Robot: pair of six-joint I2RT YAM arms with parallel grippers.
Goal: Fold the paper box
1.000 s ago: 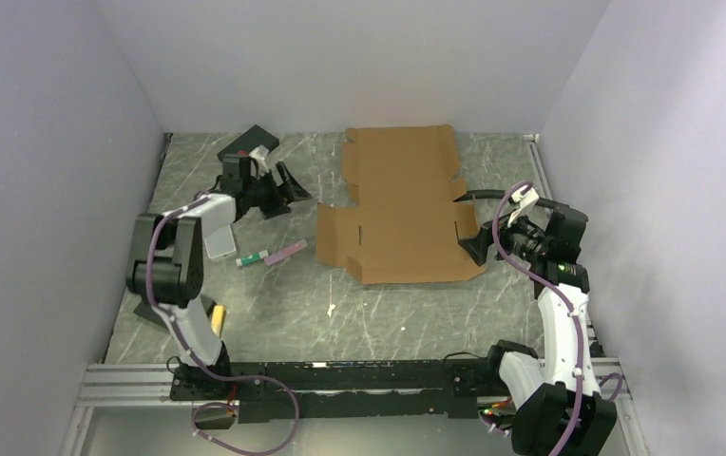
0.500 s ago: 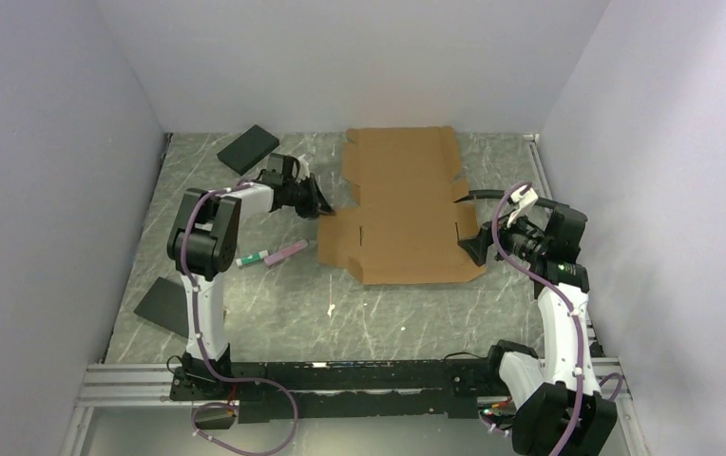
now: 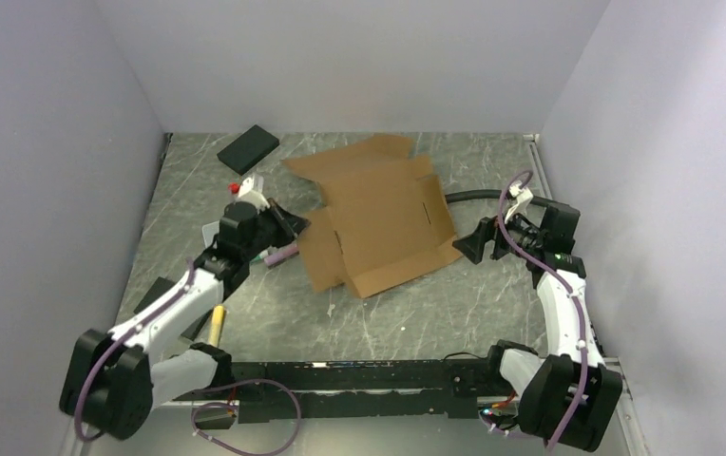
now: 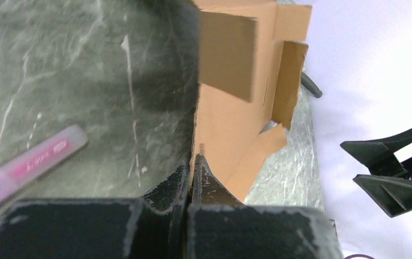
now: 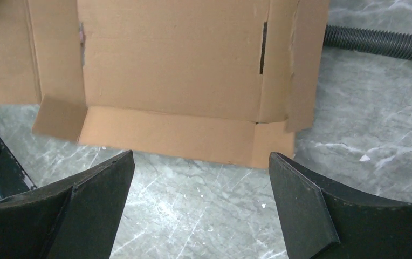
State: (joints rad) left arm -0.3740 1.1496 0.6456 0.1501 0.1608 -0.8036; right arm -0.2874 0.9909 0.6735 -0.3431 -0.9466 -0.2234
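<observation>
The paper box (image 3: 378, 218) lies in the middle of the table (image 3: 407, 318), askew to the walls, with some flaps standing up from the main panel. Its far flap reaches toward the back wall (image 3: 359, 66) without touching it. The widest bare stretch of table is the strip in front of the box, between the 2 arms. On its right there is only a narrow lane, taken up by a black ribbed hose (image 3: 478, 197) and the right gripper (image 3: 471, 247). On its left a pink pen (image 3: 281, 255) lies just beside the near-left flap, and a black pad (image 3: 248, 147) sits well apart in the far-left corner.

A second black pad (image 3: 155, 296) is half covered by the left arm, and a small yellow thing (image 3: 215, 323) beside that arm is too small to make out. The hose's left end runs out of sight behind the box. From above, the left gripper (image 3: 288, 228) is just a dark lump against the cardboard edge, so the grip can't be read there.

Its own wrist view settles it: the 2 fingers (image 4: 163, 189) are pressed together on the box's thin left edge, with cardboard pinched between them. The right gripper stands spread wide and holds nothing. Its fingers (image 5: 98, 181) point at the box's near-right corner, just short of it.
</observation>
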